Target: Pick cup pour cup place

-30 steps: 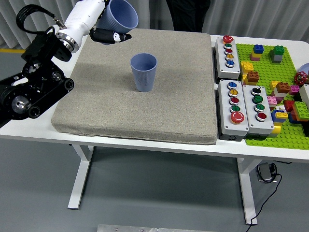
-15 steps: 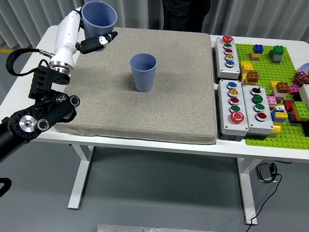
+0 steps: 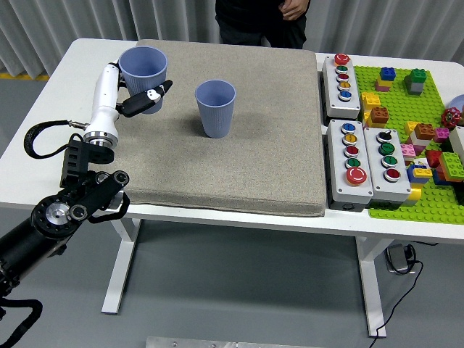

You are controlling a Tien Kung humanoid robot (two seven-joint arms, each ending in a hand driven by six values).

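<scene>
While the left hand [image 3: 138,100] reaches in from the bench's left side over the grey mat [image 3: 217,159], its fingers [image 3: 156,93] are wrapped around the lower body of a blue ribbed cup [image 3: 143,67], holding it upright with the mouth facing up near the mat's far-left corner. The held cup's base is clear of the mat. The white forearm [image 3: 105,101] runs down from the hand toward the bench's left edge, where the black jointed arm [image 3: 69,206] continues off the near-left corner. A second blue cup [image 3: 215,108], also upright and open-mouthed, stands on the mat to the right of the held cup, apart from it and nearer the mat's middle. The mat covers most of the white bench [image 3: 51,109], stopping short of the right side. Beside the mat's right edge lie 3 grey button boxes [image 3: 350,168] with coloured buttons, 1 at the far side and 2 nearer. Past them, at the bench's right edge, a green baseplate [image 3: 428,196] carries scattered toy bricks [image 3: 420,172] of many colours. At the far edge a person [image 3: 262,20] in dark clothing stands, with 1 hand [image 3: 295,9] held near the waist, clear of the bench.
</scene>
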